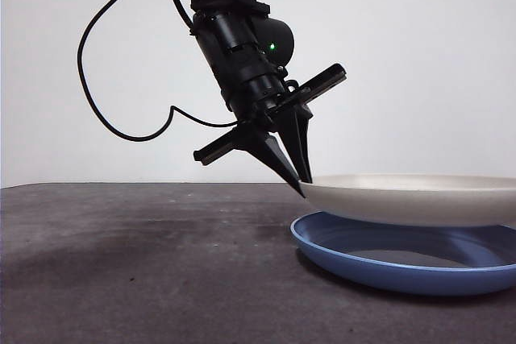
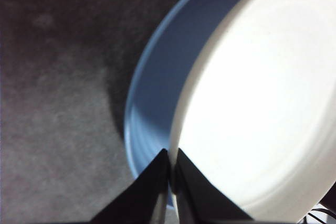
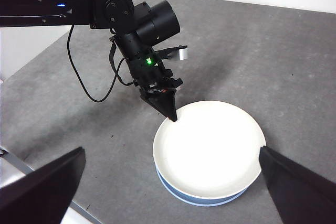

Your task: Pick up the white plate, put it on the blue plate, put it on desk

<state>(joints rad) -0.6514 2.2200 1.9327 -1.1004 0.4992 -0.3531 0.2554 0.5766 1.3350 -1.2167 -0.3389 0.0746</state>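
Plates sit almost stacked at this moment: the white plate [image 1: 411,197] hangs level just above the blue plate [image 1: 403,267], with a thin gap showing between them in the front view, so the two look apart rather than touching, though the far side is hidden. The blue plate rests flat on the desk [image 1: 137,263]. The left gripper [image 1: 300,184] has its two black jaws pressed together on the white plate's rim, pinching it at the edge nearest that arm, and the whole plate reaches out from the jaws away from the arm, held only at that one point. In the left wrist view the white plate covers most of the blue one, leaving a blue crescent on the side toward the jaws, so the white plate lies slightly off centre, shifted away from the gripper. The right wrist view shows the same, with a thin blue edge peeking out beneath. The coming move, as I judge it, turns on that vertical gap: the white plate needs to go straight down to settle inside the blue one, perhaps drawn a little back toward the left arm to centre it. The right gripper [image 3: 168,182] waits high above the desk with its jaws spread wide and nothing between them, well apart from both plates.
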